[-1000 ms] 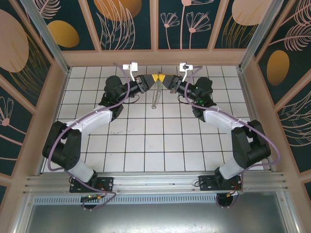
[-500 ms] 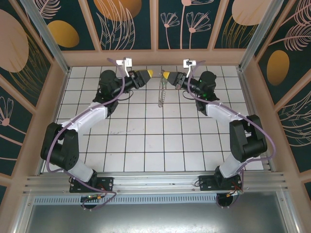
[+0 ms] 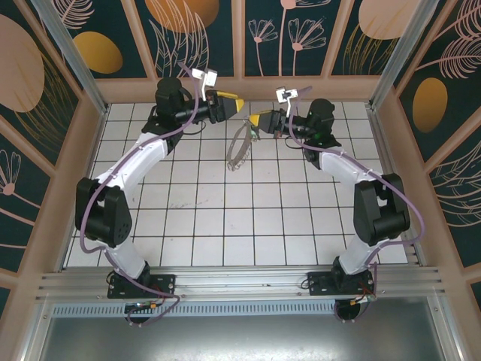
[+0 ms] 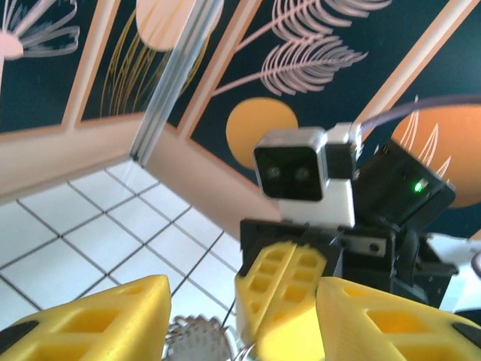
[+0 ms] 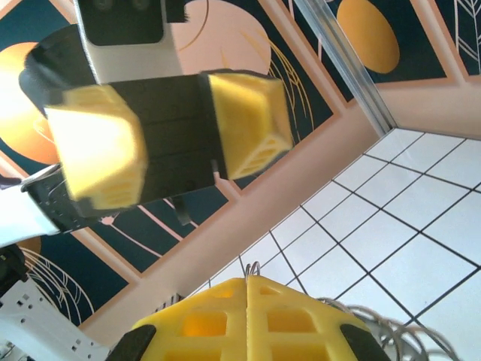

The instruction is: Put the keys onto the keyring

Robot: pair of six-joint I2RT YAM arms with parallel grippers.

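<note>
At the near edge of the table (image 3: 225, 226) the two arm bases are bolted down. Both arms reach away over the white tiles to the far end, where the work is.

Nearest of the task's things is the keyring (image 3: 239, 147). It hangs below the right gripper (image 3: 258, 119), with its long axis sloping down and toward the left arm's side. The fringe of small silvery loops is bunched along the lower part. I cannot tell whether the bottom rests on the tiles, and whether a key already sits among those loops is too small to tell.

The right gripper's fingers (image 5: 218, 327) are pressed flat together. A bit of thin wire pokes out at their seam, so I judge it clamped on the top of the hoop.

Just beyond and a little higher, the left gripper (image 3: 233, 104) faces it almost nose to nose. Its fingers (image 4: 90, 320) are spread wide with nothing between them (the right wrist view shows the same gap from the other side). The two grippers are near but apart.

The coming move seems to turn on one relation. The hoop lies below and just ahead of the open left gripper, between the two hands, with its loops on the downhill end. The left is the free hand, and it would have to drop along that slope to reach them.
</note>
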